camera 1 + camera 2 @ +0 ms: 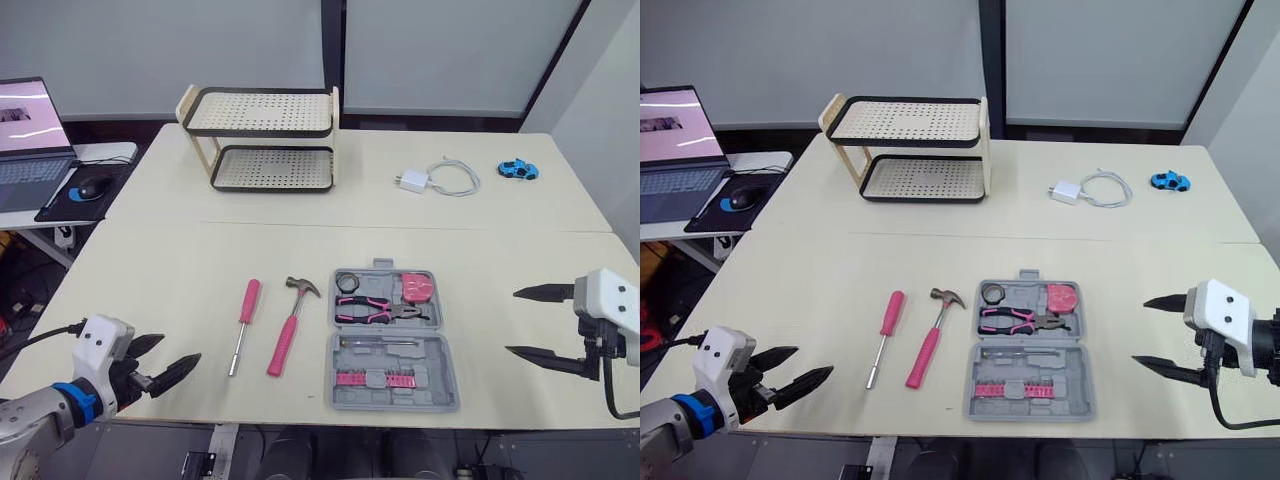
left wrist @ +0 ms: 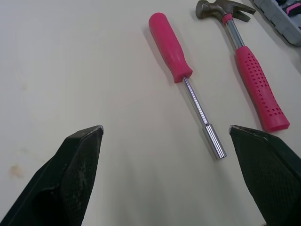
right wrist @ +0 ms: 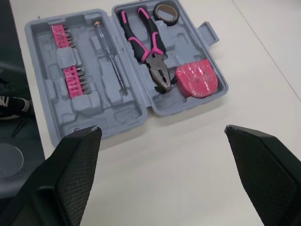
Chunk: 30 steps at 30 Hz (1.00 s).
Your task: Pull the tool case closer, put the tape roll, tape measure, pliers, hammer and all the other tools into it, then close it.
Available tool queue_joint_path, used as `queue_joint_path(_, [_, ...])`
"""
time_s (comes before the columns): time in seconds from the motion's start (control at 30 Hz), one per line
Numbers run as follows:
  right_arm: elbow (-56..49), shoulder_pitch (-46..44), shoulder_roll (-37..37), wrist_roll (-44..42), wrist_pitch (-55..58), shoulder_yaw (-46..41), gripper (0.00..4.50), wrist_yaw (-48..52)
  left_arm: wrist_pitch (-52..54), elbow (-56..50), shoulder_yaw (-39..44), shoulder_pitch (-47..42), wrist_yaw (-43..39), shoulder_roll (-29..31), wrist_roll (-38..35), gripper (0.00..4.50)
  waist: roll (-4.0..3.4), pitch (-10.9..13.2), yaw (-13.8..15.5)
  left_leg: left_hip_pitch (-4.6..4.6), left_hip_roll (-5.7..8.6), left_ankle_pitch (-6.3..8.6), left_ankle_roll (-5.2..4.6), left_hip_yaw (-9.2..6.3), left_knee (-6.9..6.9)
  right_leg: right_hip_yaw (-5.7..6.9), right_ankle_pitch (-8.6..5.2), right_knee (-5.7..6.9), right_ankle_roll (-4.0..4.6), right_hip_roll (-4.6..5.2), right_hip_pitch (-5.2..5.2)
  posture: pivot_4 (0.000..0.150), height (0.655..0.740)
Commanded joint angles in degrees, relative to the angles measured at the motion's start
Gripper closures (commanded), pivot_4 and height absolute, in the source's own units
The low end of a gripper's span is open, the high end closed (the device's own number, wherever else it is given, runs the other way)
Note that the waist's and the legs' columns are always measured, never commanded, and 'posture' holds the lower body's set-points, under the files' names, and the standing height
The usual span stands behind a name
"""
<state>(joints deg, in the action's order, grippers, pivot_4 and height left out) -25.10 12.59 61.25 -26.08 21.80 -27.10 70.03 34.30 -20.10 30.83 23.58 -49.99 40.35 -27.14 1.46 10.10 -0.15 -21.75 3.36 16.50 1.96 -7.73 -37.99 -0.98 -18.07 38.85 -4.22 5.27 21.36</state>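
Observation:
The grey tool case lies open near the table's front edge. Its far half holds the black tape roll, the pink-handled pliers and the pink tape measure; its near half holds a pink bit strip and a thin screwdriver. Left of the case lie the pink-handled hammer and a pink-handled nut driver. My left gripper is open at the front left, empty, short of the nut driver. My right gripper is open and empty, right of the case.
A two-tier perforated rack stands at the back of the table. A white charger with cable and a blue toy car lie at the back right. A laptop and mouse sit on a side desk at left.

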Motion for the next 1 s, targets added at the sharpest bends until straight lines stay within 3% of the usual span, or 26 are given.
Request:
queue_joint_path(0.03, [-1.4, -0.9, -0.2, -1.7, 0.5, -1.8, 0.0, 0.0, -1.5, -2.7, 1.9, 1.4, -1.3, 0.6, -1.5, 0.04, 0.0, 0.0, 0.0, 0.0, 0.0, 0.0, 0.0, -0.01, 0.0, 0.01, 0.0, 0.0, 0.0, 0.0, 0.0, 0.15, 0.74])
queue_joint_path(0.5, [-1.7, -1.4, -0.4, -2.5, 1.0, -0.7, 0.0, -0.2, -5.2, -8.8, 1.8, 6.0, -6.3, 1.7, -3.7, 0.04, -0.03, 0.0, 0.0, -0.01, 0.01, 0.0, 0.0, 0.01, 0.0, -0.01, 0.0, -0.01, 0.0, 0.0, 0.0, 0.15, 0.74])
queue_joint_path(1.0, [-5.0, -6.3, -1.0, -5.0, 2.6, 3.1, 0.0, -2.6, -5.0, -9.4, 0.7, 4.9, -0.9, 0.2, -3.6, 0.04, -0.07, 0.0, 0.0, 0.0, 0.01, 0.0, -0.01, 0.01, 0.01, -0.01, 0.0, -0.01, 0.0, -0.01, -0.01, 0.15, 0.74])
